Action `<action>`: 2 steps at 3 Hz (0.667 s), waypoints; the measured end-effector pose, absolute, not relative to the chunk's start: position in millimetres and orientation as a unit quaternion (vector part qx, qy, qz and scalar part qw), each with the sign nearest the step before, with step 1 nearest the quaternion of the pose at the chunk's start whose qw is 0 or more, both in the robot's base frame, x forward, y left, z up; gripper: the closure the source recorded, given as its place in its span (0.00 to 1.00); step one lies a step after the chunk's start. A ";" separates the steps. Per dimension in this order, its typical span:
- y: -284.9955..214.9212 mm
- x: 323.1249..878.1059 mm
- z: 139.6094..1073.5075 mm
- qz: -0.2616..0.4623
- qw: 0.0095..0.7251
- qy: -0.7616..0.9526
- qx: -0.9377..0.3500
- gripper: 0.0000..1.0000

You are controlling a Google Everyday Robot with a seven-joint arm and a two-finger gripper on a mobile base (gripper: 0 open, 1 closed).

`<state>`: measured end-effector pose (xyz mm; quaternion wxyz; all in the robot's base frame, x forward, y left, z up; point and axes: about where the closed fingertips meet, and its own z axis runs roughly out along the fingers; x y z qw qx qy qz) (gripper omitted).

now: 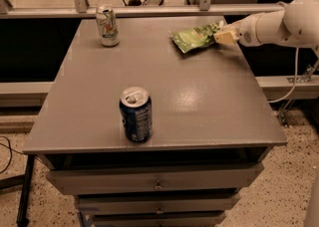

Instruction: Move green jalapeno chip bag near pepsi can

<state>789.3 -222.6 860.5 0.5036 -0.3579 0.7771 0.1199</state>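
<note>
The green jalapeno chip bag is at the far right of the grey table, tilted, with its right end raised off the surface. My gripper reaches in from the right on the white arm and is shut on the bag's right edge. The pepsi can, dark blue with a silver top, stands upright near the table's front edge, left of centre and well apart from the bag.
A white-and-green can stands at the table's far left corner. A metal rail runs behind the table. Drawers sit below the front edge. A cable hangs at the right.
</note>
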 end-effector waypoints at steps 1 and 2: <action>-214.7 767.3 889.4 0.136 0.522 0.758 -0.367 1.00; -203.1 731.8 903.8 0.181 0.515 0.750 -0.374 1.00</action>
